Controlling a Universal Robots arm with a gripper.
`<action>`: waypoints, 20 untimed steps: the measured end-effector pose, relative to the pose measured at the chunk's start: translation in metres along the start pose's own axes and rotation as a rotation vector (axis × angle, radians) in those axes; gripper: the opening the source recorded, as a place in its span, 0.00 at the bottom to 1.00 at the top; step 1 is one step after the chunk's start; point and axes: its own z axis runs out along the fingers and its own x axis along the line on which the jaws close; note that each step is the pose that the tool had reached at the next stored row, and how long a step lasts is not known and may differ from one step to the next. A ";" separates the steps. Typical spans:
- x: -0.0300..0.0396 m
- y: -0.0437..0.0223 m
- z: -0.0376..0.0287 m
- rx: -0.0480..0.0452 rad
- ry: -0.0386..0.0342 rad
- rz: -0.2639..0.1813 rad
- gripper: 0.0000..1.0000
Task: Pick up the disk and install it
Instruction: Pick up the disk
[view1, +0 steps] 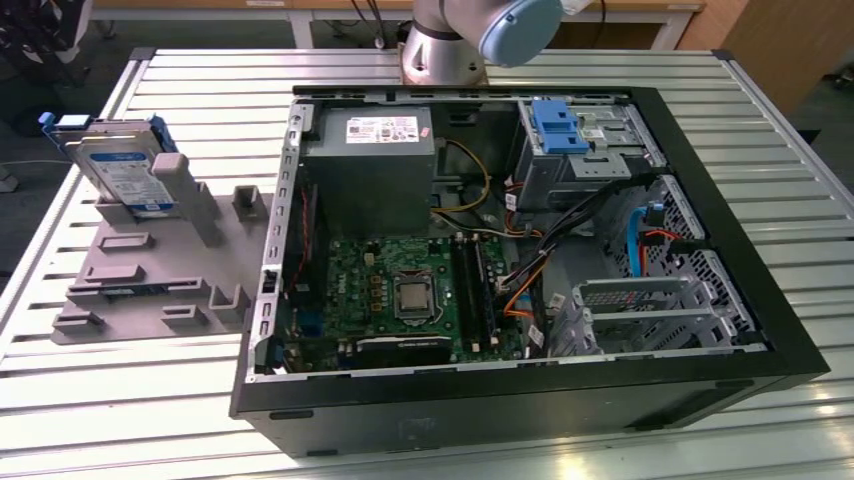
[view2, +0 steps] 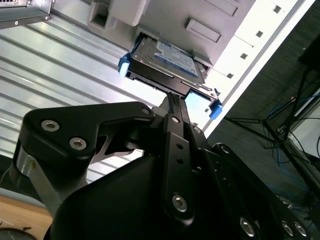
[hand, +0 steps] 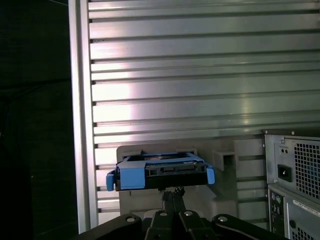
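**Exterior view, from its left to its right.** The disk (view1: 118, 168), a silver drive with a white-and-blue label in a blue carrier, stands tilted on edge in the grey holder block (view1: 147, 275). This block lies on the slatted metal table (view1: 174, 420), just beside the open computer case (view1: 534, 400), on the exterior view's left of it. Inside the case, the grey power-supply box (view1: 370, 170) sits against the wall farthest from the camera, with the green motherboard (view1: 400, 290) in front of it. The upright blue bracket (view1: 554, 125) is in the case's far corner towards the exterior view's right. The perforated drive cage (view1: 654, 310) runs along the wall on that same side. My arm's base (view1: 461, 40) rises just behind the case's far wall.

**Both wrist views.** My gripper (view2: 170, 98) (hand: 172, 191) is clenched, fingers pressed together with nothing between them. The disk (view2: 167, 59) (hand: 160, 172) rests in the holder block beyond my fingertips, beside the case and outside it.
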 end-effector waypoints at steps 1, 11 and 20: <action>0.0000 0.0000 0.0000 0.0000 0.0000 0.000 0.11; 0.0004 0.0000 0.0000 -0.0001 0.0000 -0.001 0.11; 0.0004 -0.0001 0.0002 -0.0003 0.0062 -0.146 0.11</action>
